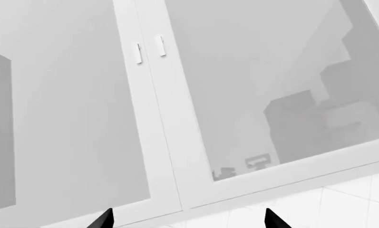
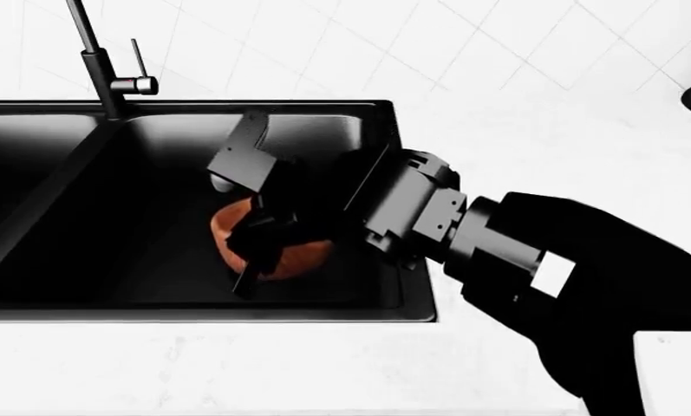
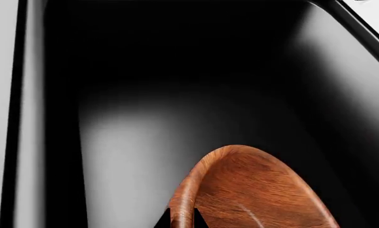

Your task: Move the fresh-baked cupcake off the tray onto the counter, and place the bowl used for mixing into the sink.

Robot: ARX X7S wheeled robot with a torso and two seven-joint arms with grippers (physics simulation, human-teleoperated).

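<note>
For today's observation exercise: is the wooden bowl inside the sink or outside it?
Inside. In the head view the bowl sits within the sink's right basin, gripped at its rim by the right gripper; whether it touches the bottom cannot be told.

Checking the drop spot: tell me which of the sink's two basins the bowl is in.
The basin to the right of the tap, as the head camera sees it. The bowl is inside it, in the right gripper; the other basin, across the divider, shows nothing.

Bowl (image 2: 293,251) half behind right gripper (image 2: 258,251)
</note>
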